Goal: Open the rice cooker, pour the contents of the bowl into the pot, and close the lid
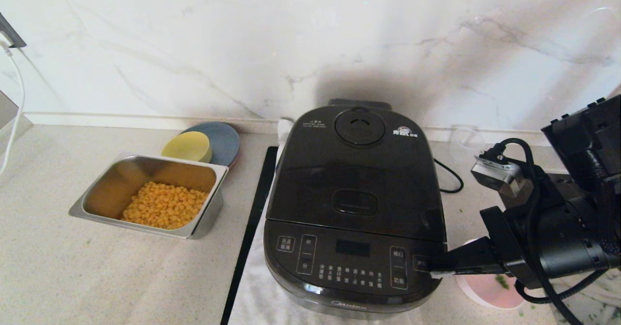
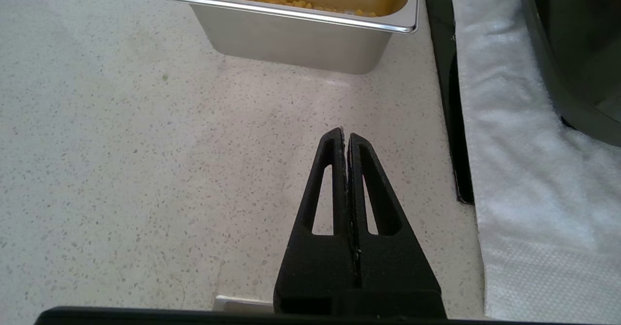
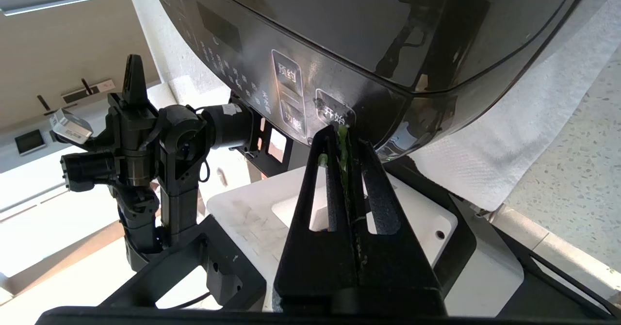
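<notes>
**A:** Where does the rice cooker stand?

**B:** On a white towel at the middle of the speckled tabletop, its lid down and flat. The pot is hidden under it.

**A:** And the right end effector?

**B:** Fingers pressed together, gripping nothing, tips at the button on the right end of the front panel; the right wrist view shows green herb bits stuck along the seam between them. Whether the tips touch the button cannot be told.

**A:** The bowl?

**B:** Pale pink, flecked with green, on the tabletop just right of the cooker, largely covered by the right arm.

**A:** The left end effector?

**B:** Parked above bare tabletop, fingers pressed together, empty, near a steel tray of corn. A yellow bowl sits on a blue plate behind the tray.
</notes>
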Controlling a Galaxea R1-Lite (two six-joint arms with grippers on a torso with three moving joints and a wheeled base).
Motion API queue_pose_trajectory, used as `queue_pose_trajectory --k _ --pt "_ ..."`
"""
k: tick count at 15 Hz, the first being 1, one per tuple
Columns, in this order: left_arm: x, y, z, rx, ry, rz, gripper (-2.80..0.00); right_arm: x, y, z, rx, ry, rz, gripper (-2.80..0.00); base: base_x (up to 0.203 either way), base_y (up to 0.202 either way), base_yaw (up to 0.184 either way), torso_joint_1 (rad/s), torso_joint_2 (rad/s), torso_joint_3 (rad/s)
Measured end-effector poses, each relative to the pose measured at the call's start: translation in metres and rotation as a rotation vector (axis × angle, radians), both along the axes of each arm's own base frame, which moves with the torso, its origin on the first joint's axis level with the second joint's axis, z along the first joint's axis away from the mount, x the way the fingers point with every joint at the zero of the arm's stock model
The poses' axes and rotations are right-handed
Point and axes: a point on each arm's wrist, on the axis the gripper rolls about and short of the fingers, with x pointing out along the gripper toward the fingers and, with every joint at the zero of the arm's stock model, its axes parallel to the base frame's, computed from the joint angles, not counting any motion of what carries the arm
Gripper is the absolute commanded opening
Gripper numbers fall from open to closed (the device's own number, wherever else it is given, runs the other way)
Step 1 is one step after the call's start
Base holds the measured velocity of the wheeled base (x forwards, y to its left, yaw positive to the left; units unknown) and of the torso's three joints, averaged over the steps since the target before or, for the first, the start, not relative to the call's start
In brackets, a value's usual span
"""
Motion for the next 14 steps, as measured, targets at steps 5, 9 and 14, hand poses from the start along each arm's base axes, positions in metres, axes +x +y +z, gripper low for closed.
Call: queue_pose_trajectory --k 5,9,14 --pt "0.0000 0.0000 0.0000 0.000 0.000 0.000 -2.80 0.0009 0.0015 -0.0013 -0.002 0.005 0.004 -2.80 0.000 0.000 0.000 0.000 0.00 0.000" --pt "0.0000 0.0000 0.0000 0.000 0.000 0.000 -2.80 0.0011 0.0018 -0.0016 -0.003 0.006 0.004 -2.80 0.000 0.000 0.000 0.000 0.00 0.000" --pt "0.0000 0.0000 -0.0002 0.000 0.001 0.000 -2.80 0.0023 0.0025 -0.0019 -0.005 0.009 0.004 -2.80 0.000 0.000 0.000 0.000 0.00 0.000"
